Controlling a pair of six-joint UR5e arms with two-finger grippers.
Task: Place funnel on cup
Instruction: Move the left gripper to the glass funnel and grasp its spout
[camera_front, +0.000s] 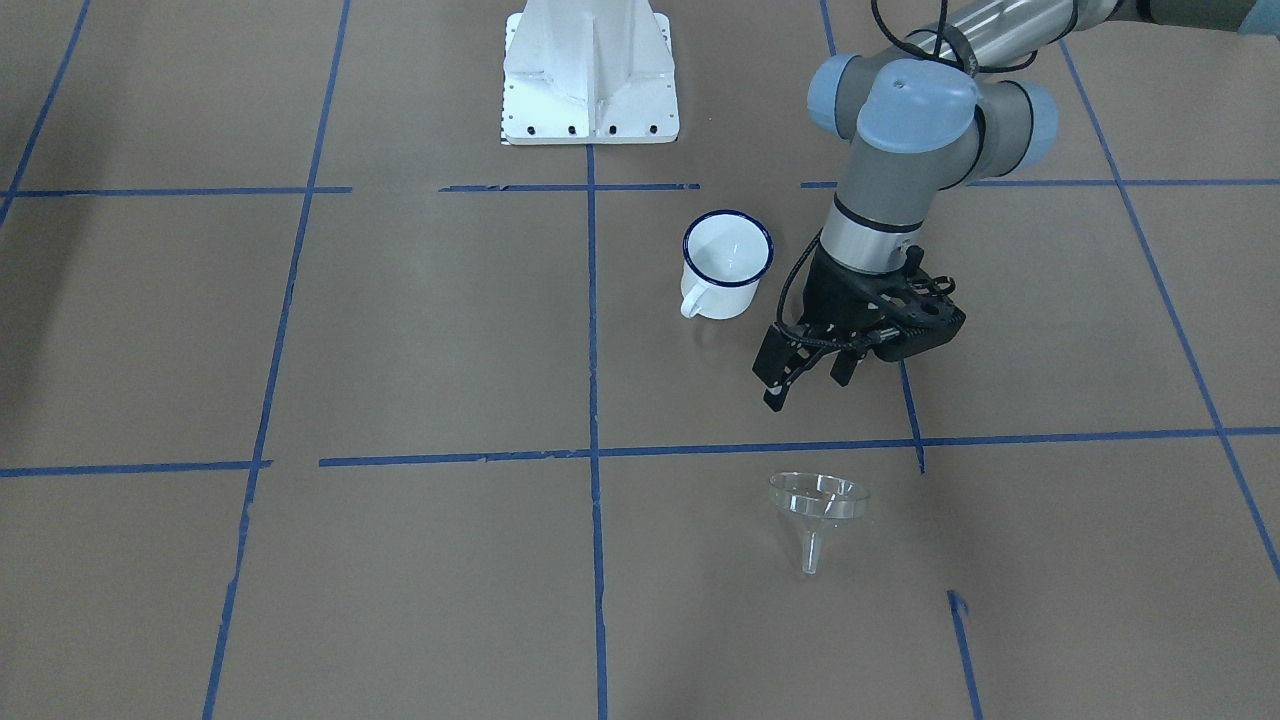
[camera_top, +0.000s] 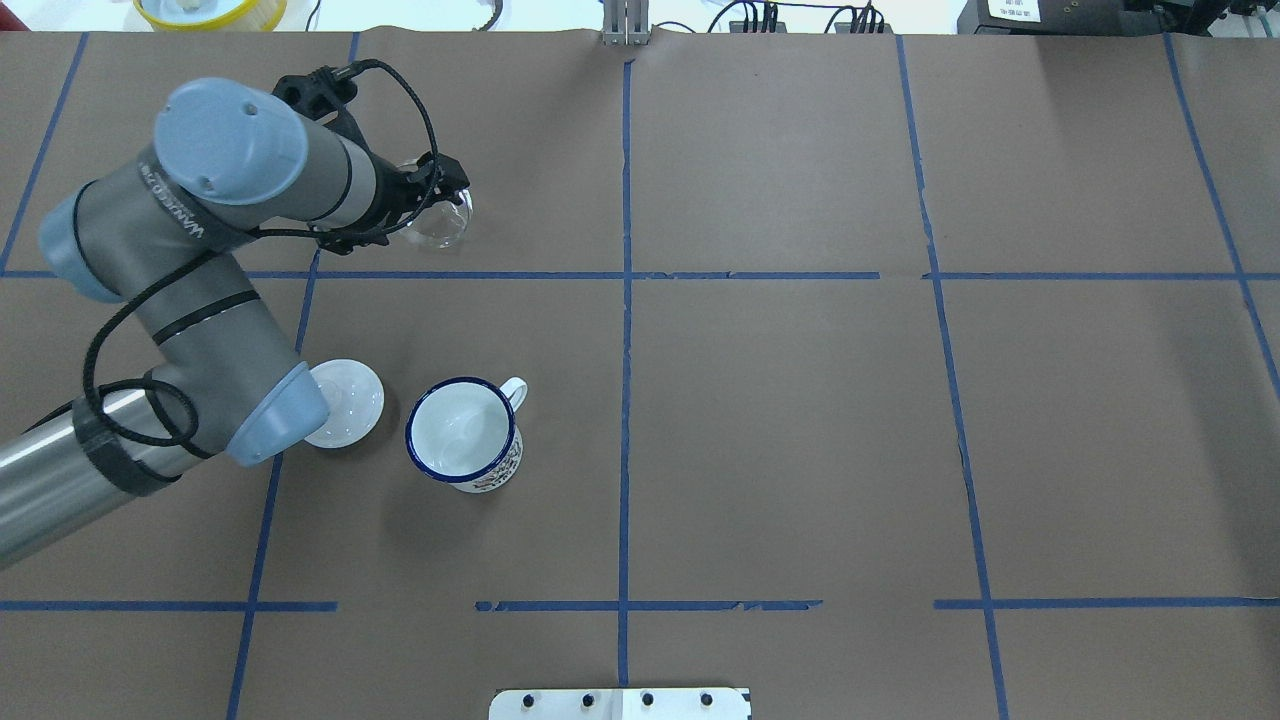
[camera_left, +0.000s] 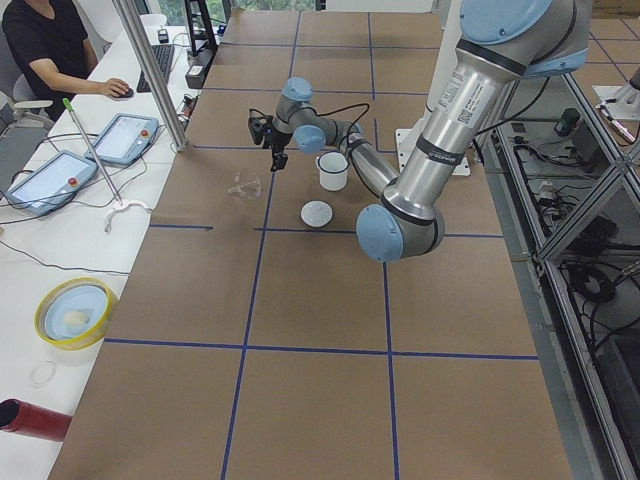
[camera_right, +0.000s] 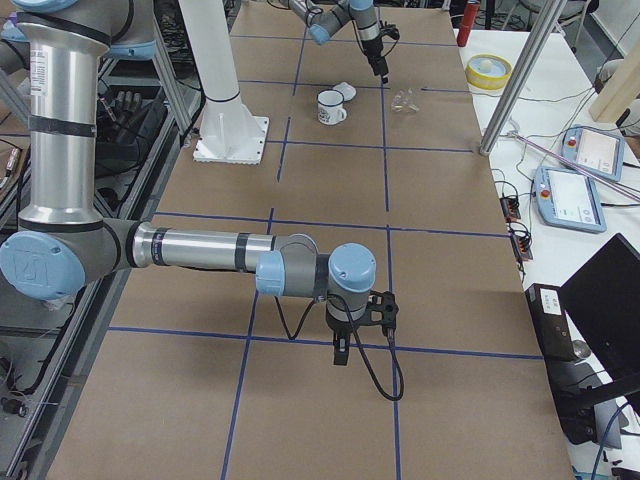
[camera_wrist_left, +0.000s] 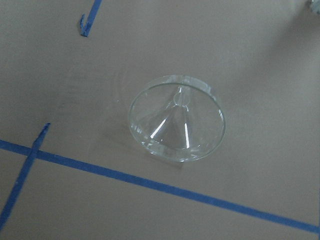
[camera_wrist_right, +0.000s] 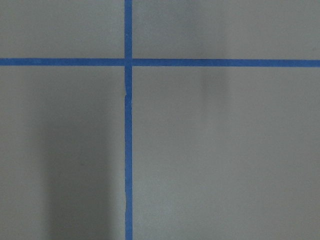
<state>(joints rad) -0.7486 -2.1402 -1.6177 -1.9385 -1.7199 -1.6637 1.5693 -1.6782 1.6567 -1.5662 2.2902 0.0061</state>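
The clear funnel (camera_front: 815, 503) lies tilted on the brown table, its thin stem pointing away from the robot. It is in the middle of the left wrist view (camera_wrist_left: 176, 118) with its wide mouth toward the camera. The white mug with a dark blue rim (camera_front: 727, 262) stands upright nearer the robot's base, empty, also in the overhead view (camera_top: 465, 432). My left gripper (camera_front: 805, 393) is open and empty, hovering above the table between the mug and the funnel (camera_top: 440, 225). My right gripper (camera_right: 340, 350) shows only in the exterior right view, low over bare table; it is open.
A round white knobbed lid (camera_top: 345, 402) lies beside the mug, partly under my left arm's elbow. The white robot base (camera_front: 590, 80) stands behind. Blue tape lines grid the table. A yellow bowl (camera_left: 75, 310), tablets and an operator sit past the far edge.
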